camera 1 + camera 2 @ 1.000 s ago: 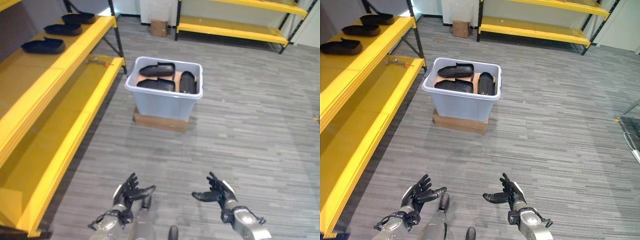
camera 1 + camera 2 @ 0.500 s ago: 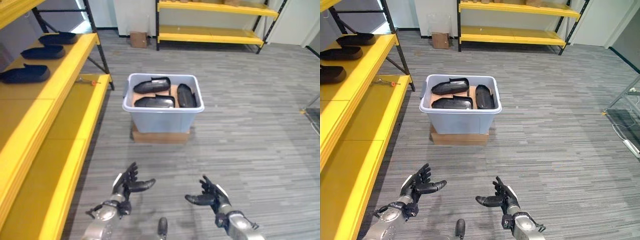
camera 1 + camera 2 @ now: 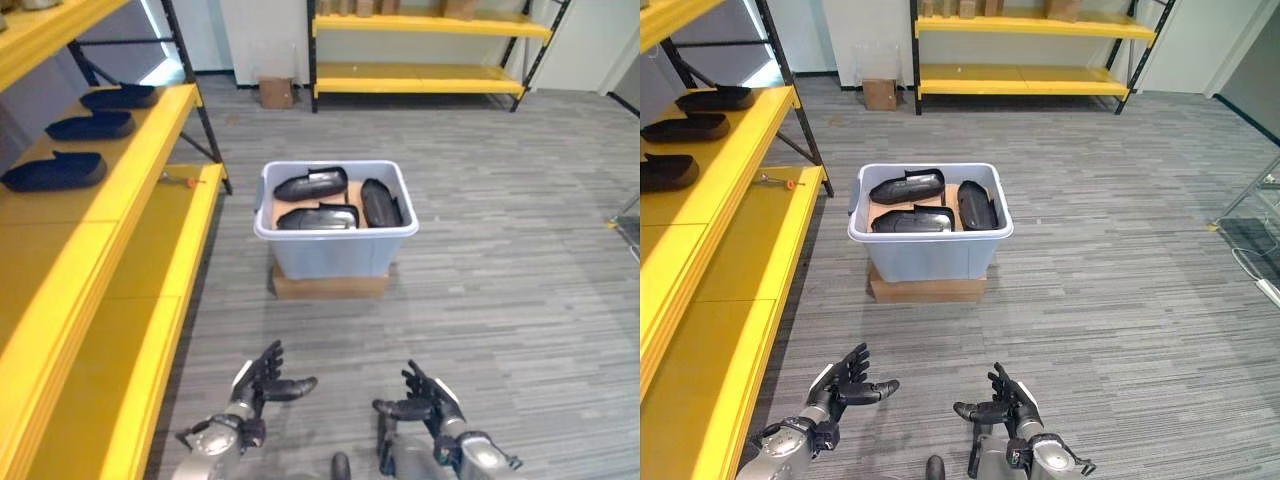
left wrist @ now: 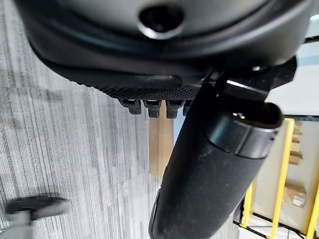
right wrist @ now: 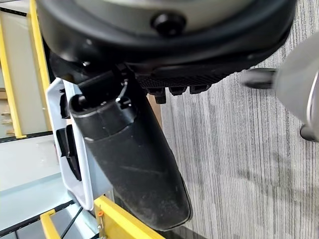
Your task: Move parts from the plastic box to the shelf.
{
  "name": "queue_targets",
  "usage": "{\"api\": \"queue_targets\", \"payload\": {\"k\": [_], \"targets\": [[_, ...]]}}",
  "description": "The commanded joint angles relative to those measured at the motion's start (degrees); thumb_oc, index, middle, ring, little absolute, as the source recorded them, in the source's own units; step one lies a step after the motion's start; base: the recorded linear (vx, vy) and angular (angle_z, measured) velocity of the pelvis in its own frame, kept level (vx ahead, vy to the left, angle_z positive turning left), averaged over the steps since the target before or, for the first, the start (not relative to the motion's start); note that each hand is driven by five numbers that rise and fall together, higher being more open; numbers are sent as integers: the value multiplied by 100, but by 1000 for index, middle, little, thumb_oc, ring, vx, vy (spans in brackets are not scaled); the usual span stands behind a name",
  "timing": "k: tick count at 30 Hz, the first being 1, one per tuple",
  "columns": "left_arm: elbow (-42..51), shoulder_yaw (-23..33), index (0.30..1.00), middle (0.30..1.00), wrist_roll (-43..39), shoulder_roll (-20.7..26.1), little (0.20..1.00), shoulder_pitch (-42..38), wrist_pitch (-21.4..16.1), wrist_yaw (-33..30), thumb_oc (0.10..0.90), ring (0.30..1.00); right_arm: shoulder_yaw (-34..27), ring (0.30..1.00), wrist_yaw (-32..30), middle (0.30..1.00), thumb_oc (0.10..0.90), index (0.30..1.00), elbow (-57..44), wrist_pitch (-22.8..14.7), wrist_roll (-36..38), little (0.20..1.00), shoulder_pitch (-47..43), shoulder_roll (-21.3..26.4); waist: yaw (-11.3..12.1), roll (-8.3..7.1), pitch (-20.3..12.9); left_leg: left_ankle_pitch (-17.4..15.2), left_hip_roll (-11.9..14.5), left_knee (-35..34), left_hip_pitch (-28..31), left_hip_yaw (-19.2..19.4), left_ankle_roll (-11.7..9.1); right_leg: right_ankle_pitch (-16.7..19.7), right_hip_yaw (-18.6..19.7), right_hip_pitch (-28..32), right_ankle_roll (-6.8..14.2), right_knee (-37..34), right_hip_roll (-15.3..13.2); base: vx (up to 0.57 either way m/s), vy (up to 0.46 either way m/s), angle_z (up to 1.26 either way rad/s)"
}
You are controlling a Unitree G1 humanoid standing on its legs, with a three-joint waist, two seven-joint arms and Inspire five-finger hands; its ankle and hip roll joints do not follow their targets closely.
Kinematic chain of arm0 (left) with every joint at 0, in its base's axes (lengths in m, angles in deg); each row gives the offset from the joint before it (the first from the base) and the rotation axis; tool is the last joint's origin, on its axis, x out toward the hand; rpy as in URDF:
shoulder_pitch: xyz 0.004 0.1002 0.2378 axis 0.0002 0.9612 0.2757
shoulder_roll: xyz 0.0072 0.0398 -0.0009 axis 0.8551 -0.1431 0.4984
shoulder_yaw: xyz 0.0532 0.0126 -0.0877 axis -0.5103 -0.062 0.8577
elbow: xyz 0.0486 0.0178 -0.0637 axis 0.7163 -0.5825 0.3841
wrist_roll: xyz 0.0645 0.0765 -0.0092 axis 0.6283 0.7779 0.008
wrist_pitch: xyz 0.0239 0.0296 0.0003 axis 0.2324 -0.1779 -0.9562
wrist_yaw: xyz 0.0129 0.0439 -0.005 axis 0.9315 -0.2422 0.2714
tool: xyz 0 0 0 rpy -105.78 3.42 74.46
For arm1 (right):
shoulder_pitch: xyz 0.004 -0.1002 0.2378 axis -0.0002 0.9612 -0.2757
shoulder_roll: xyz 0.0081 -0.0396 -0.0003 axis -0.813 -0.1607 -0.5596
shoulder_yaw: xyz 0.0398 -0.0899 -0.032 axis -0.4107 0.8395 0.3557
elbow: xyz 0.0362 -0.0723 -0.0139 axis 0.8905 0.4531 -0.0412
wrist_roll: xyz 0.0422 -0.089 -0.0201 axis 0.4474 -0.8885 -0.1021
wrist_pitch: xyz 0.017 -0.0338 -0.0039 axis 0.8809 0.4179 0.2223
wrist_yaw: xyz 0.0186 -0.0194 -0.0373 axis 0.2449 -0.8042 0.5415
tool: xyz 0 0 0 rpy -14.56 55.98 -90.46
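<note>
Left eye view: three black parts [image 3: 311, 184] mid-frame in box [image 3: 335, 238], likely stiff, light, graspable mid-body; left hand [image 3: 258, 382], right hand [image 3: 424, 404] released, empty.

Left hand [image 4: 164, 55] right up against the lens — dark bulk across the upper edge, a row of short fingertips [image 4: 149, 105] poking out beneath it, straight, holding nothing. Thick black thumb [image 4: 209, 169] angling down across the middle, nothing pinched against it. Past the fingers, grey striped floor [image 4: 65, 149], and between fingertips and thumb a strip of brown cardboard [image 4: 160, 144] with a pale edge beside it. Yellow shelf rails [image 4: 281, 174] off to the side — small brownish items between them, too blurred to tell. Dark blurred shape [image 4: 35, 205] low over the floor, unidentifiable.
</note>
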Motion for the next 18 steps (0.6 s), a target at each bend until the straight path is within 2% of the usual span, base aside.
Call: {"api": "queue_targets", "payload": {"k": [1,3,5,8,9,10,12,14,15,16,18], "targets": [[663,224,1000,1000,164,128,1000,-310,-487,57,900,1000,-158,1000,27,1000,900,1000,-490,-449,-92,1000,-433,64,-10,-54,-138,-501,581,75,475,-637,-424,661,164,278,327,-21,-28,320,-115,21],[603,219,1000,1000,188,91,1000,-307,-480,72,900,1000,-170,1000,32,1000,900,1000,-443,-450,-68,1000,-406,59,18,-120,-249,-618,628,51,611,-679,-494,673,48,485,316,-214,-25,337,-130,32],[578,216,1000,1000,201,55,1000,-270,-487,70,900,1000,-157,1000,33,1000,900,1000,-403,-454,-19,1000,-395,45,9,-115,-374,-630,739,-11,737,-774,-542,698,-22,588,263,-246,62,333,-128,41],[648,255,1000,1000,151,30,1000,-212,-489,37,900,1000,-107,1000,58,1000,900,1000,-358,-452,-3,1000,-429,60,20,-44,-534,-557,1018,-54,890,-893,-671,494,-207,601,163,19,227,397,-173,35],[657,267,1000,1000,60,23,1000,-209,-497,-41,900,1000,-64,1000,39,1000,900,1000,-373,-472,39,1000,-457,98,31,-17,-623,-317,1285,198,802,-945,-860,256,-327,665,26,121,404,365,-175,28],[657,268,1000,1000,60,23,1000,-209,-497,-41,900,1000,-63,1000,39,1000,900,1000,-373,-473,40,1000,-457,99,24,-12,-627,-326,1291,210,793,-951,-863,252,-335,663,23,122,408,379,-183,29],[669,297,1000,1000,8,17,1000,-206,-506,-40,900,1000,-57,1000,36,1000,900,1000,-342,-495,42,1000,-487,126,76,-47,-604,-88,1350,902,552,-923,-1000,123,-407,827,-63,80,487,192,-84,9],[718,247,1000,1000,-51,24,1000,-231,-512,-61,900,1000,-64,1000,6,1000,900,1000,-398,-548,89,1000,-541,217,196,-158,-434,383,1308,2010,-4,-901,-1118,26,-467,1070,-205,-14,511,130,-97,-23],[740,238,1000,1000,-58,36,1000,-249,-513,-54,900,1000,-67,1000,-4,1000,900,1000,-399,-562,97,1000,-574,252,249,-203,-358,505,1285,2563,-307,-888,-1148,-28,-517,1148,-263,-24,513,113,-94,-29],[762,230,1000,1000,-62,49,1000,-248,-506,-53,900,1000,-64,1000,-28,1000,900,1000,-429,-558,94,1000,-588,291,313,-252,-300,591,1279,2873,-494,-838,-1128,-102,-568,1243,-326,-43,527,104,-87,-15],[792,204,1000,1000,-75,58,1000,-259,-495,-59,900,1000,-78,1000,-64,1000,900,1000,-470,-569,93,1000,-580,312,345,-295,-241,600,1318,2881,-667,-730,-1088,-170,-616,1331,-356,-82,527,81,-60,14]]}}
